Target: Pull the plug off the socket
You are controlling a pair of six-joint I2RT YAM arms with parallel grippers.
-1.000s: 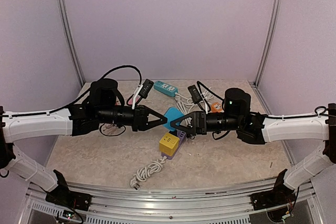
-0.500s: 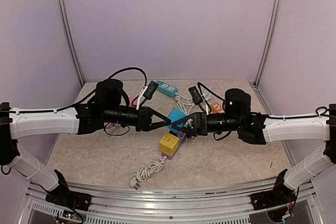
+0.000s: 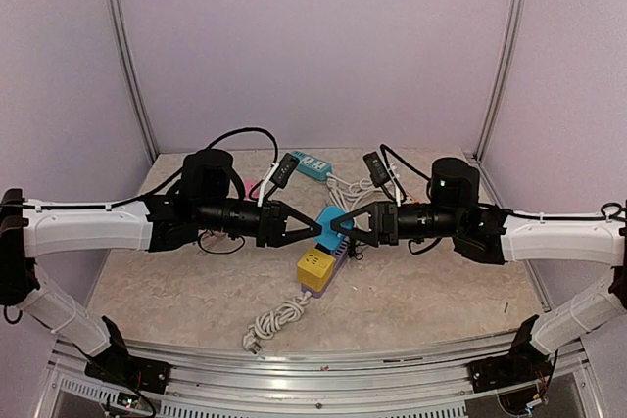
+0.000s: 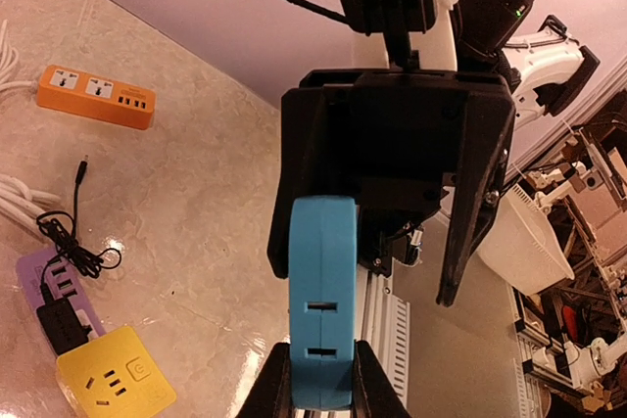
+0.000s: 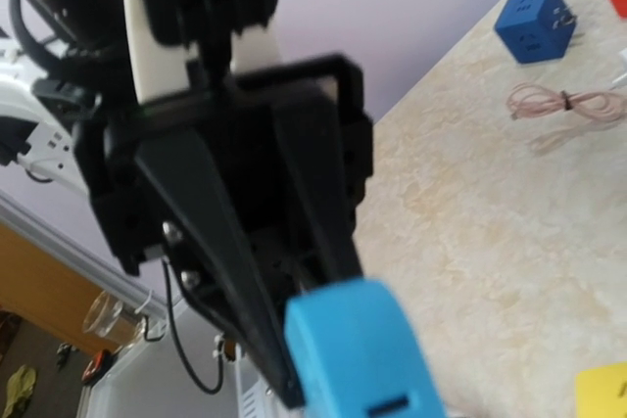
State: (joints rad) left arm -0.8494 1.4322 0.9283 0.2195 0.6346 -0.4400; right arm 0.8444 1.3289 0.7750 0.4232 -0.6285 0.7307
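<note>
A yellow cube socket (image 3: pixel 315 266) stands on one end of a purple power strip (image 4: pixel 31 276), on a table (image 3: pixel 176 291) with a beige marble pattern. A black plug (image 4: pixel 59 320) sits in the purple strip, and a thin black cable (image 4: pixel 73 259) lies in small loops over it. A white cord (image 3: pixel 277 318) lies coiled in front of the yellow cube. Near the back wall (image 3: pixel 313 46), which is pale lilac, lies a teal power strip (image 3: pixel 310 164). An orange power strip (image 4: pixel 96 97) lies flat, well apart from the purple one. A dark blue cube socket (image 5: pixel 534 23) stands near a bundle of thin pinkish cable (image 5: pixel 568 103).
</note>
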